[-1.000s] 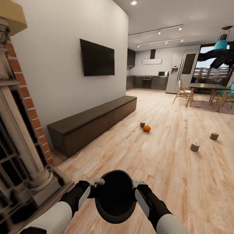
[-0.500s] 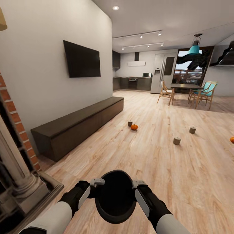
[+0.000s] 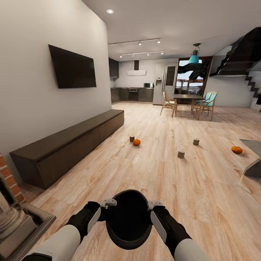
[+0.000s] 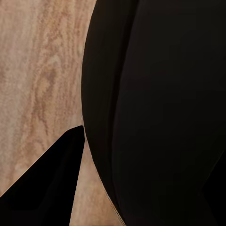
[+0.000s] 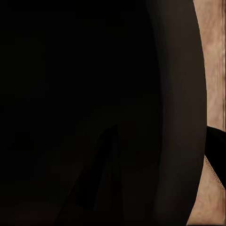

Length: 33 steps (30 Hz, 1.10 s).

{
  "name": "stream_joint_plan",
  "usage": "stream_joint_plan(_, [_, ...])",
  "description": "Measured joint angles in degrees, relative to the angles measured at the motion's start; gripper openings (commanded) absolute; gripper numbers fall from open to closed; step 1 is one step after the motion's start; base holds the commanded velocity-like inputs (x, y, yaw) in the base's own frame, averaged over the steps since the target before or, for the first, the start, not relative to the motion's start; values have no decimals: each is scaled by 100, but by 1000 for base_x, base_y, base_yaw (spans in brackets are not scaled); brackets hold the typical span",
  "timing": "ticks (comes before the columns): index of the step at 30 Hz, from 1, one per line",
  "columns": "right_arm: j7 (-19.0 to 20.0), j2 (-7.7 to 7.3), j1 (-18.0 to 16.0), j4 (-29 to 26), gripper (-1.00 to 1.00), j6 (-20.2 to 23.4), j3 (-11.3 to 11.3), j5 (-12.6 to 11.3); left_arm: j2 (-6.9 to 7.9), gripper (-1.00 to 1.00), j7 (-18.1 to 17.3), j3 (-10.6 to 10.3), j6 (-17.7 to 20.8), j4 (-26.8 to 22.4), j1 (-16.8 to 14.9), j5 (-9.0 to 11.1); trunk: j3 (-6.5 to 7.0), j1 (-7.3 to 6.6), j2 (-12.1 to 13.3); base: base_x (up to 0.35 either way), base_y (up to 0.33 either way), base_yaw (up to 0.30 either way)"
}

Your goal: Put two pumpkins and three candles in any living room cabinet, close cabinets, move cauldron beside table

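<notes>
I hold the black cauldron (image 3: 128, 217) low in front of me over the wood floor, its mouth facing me. My left gripper (image 3: 108, 203) and right gripper (image 3: 154, 205) are each shut on its rim, one on either side. Its dark wall looms close in the left wrist view (image 4: 160, 108) and the right wrist view (image 5: 94, 94). Ahead on the floor lie one pumpkin (image 3: 136, 142) beside a candle (image 3: 132, 139), two more candles (image 3: 181, 154) (image 3: 196, 142), and a second pumpkin (image 3: 236, 149) at the right. The long dark cabinet (image 3: 65, 145) runs along the left wall, its fronts shut.
A brick and stone fireplace (image 3: 14, 221) stands at the lower left. The corner of a grey table (image 3: 252, 145) juts in at the right edge. A dining table (image 3: 188, 97) with chairs and the kitchen lie at the back. Stairs (image 3: 250, 47) rise at the upper right.
The whole view has swung to the right, so the camera moved. The second pumpkin, the grey table corner and the stairs came into view. The cauldron stays held between both grippers.
</notes>
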Motion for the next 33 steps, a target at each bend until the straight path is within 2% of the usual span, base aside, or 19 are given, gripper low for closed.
stream_joint_plan(23, [4,0,-1,-2,-100,1,-3,13,-4,-100,1,8,-7,1,1,-9,107,0,0,0,0,-263])
stream_joint_plan(33, [9,0,-2,1,-100,1,-3,20,-3,-100,0,8,-5,-1,2,-8,96,0,0,0,0,-42])
